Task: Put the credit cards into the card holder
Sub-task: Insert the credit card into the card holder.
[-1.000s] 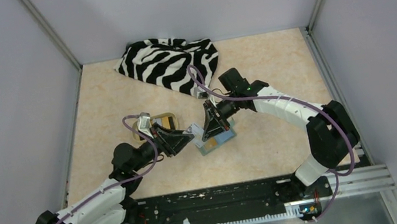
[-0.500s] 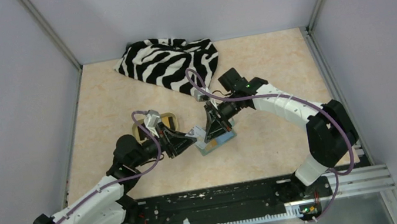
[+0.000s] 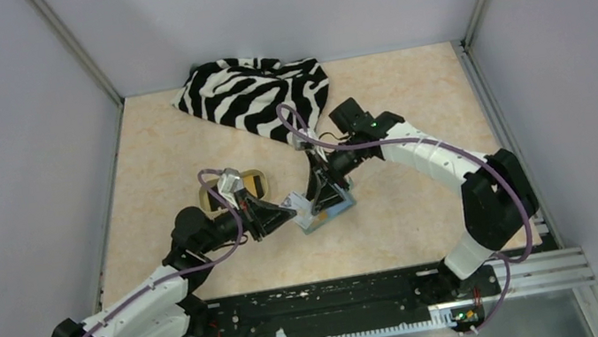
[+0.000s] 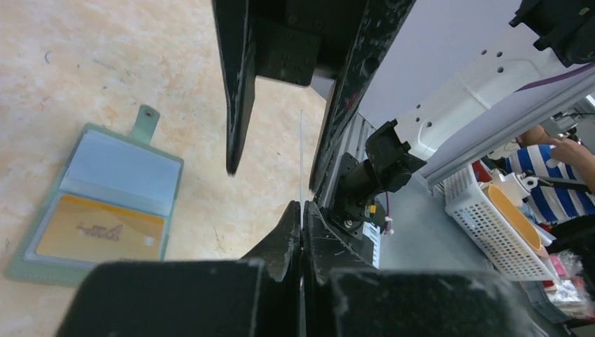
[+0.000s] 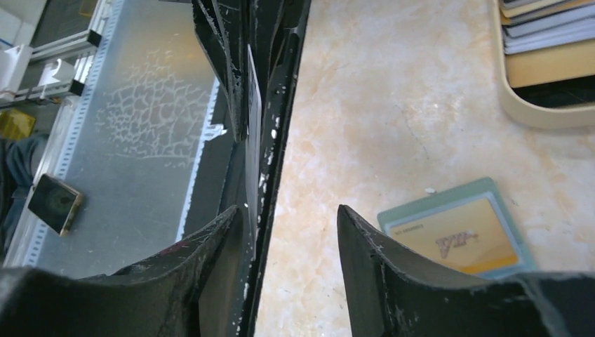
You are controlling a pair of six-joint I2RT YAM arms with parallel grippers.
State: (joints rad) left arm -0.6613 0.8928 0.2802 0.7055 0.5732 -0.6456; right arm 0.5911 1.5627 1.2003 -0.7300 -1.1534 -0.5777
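Observation:
A thin whitish credit card [image 4: 302, 151] stands edge-on in my left gripper [image 4: 302, 204], which is shut on its lower edge. My right gripper [image 5: 288, 210] is open, its fingers [image 4: 234, 105] straddling the card's top without pinching it. In the top view the two grippers meet at the table's middle, left gripper [image 3: 293, 214] and right gripper [image 3: 322, 199]. The sage-green card holder [image 3: 339, 210] lies open just beside them. A gold card [image 4: 98, 228] sits in its lower pocket, with pale blue lining [image 4: 119, 168] above. More credit cards [image 5: 547, 28] are stacked in a tan dish.
The tan oval dish [image 3: 231, 187] sits left of the grippers, behind my left wrist. A zebra-striped cloth [image 3: 253, 95] lies bunched at the back of the table. Grey walls close in the sides, and a black rail [image 3: 333, 298] runs along the near edge.
My left gripper has moved in and shut on the whitish card. My right gripper, which held the card before, has opened and let it go.

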